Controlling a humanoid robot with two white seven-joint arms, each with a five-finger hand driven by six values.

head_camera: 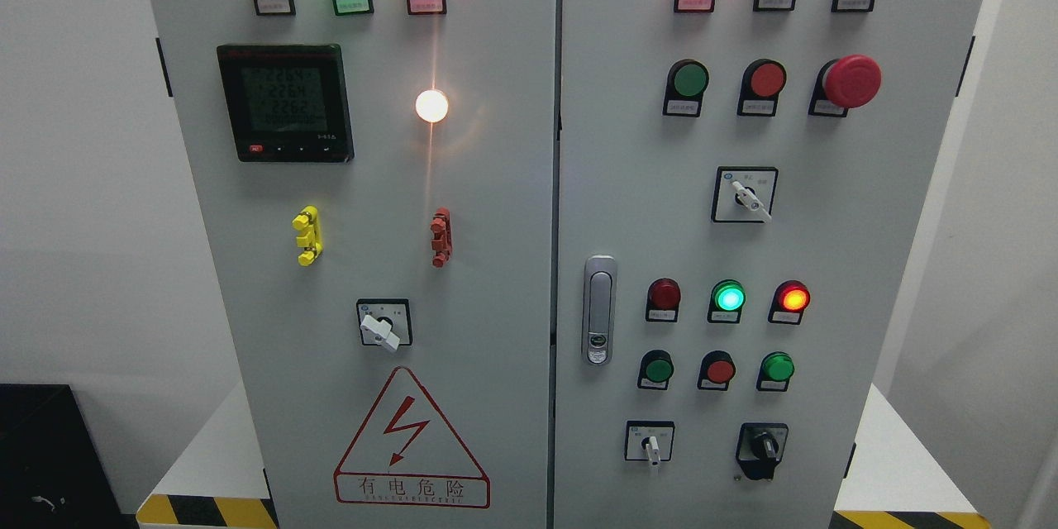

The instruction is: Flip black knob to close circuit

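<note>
The black knob (762,448) sat low on the cabinet's right door (868,264), within reach, untouched; neither robot hand was in view, their state unknowable.

One black knob (762,448), three white selector switches (384,329). One meter display (285,102), one door handle (599,310). Two terminal clips (307,235), one warning triangle (411,445).

No arm, wrist or hand visible from the head view, left and right both out of frame
</note>
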